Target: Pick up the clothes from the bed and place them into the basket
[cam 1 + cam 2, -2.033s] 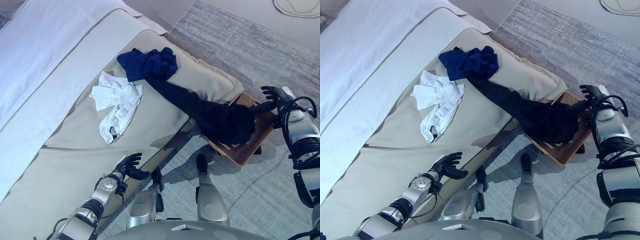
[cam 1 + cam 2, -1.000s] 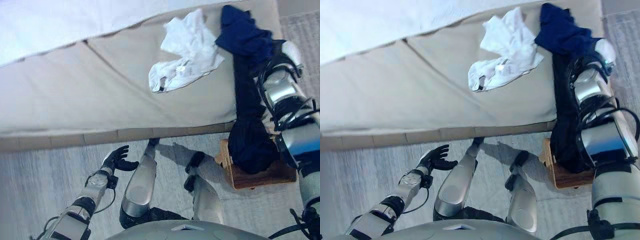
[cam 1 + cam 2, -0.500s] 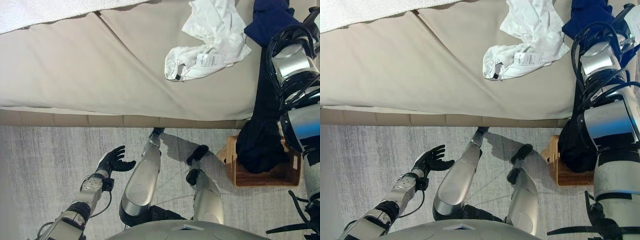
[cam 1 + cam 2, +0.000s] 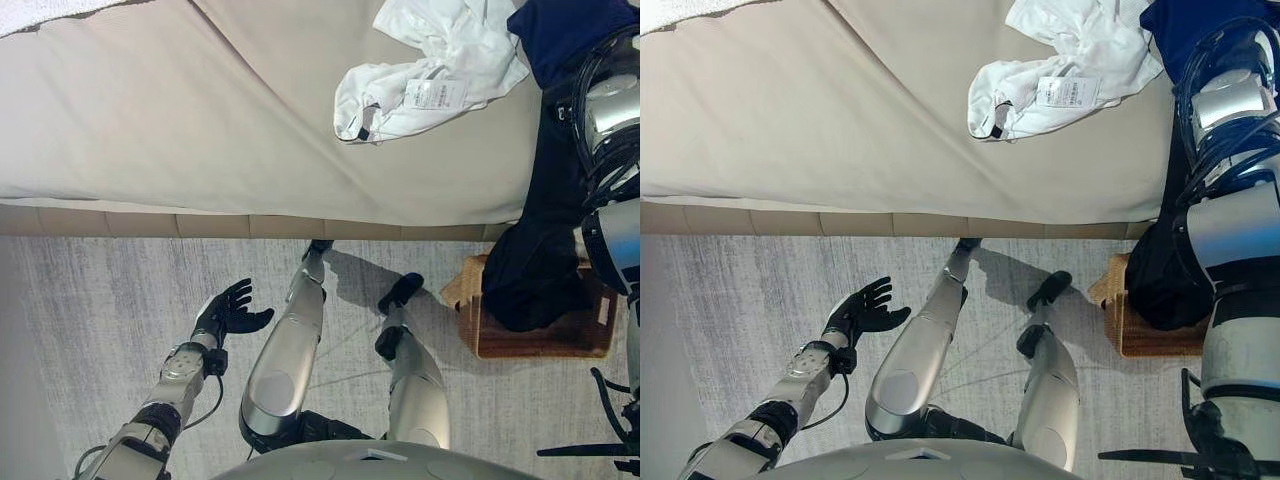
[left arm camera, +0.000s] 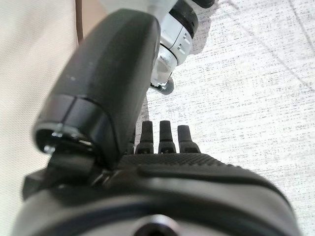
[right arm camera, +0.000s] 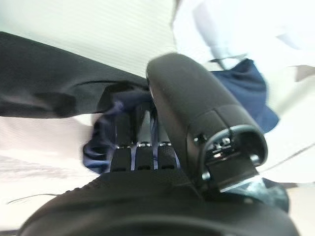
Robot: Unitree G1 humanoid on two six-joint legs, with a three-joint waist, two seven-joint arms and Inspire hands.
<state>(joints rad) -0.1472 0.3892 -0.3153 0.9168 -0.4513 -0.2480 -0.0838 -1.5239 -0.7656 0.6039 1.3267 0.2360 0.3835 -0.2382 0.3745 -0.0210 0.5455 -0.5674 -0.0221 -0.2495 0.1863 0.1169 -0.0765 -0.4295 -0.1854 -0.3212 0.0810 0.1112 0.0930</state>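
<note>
Tag (image 4: 434, 94), print unreadable, on white garment (image 4: 430, 65); left hand (image 4: 226, 313) spread empty.

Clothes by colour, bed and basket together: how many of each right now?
White: 1, the white garment lying on the bed.
Navy blue: 1, the navy garment at the bed's edge.
Black: 1, the black garment trailing from the bed into the basket.
Total: 3.
</note>
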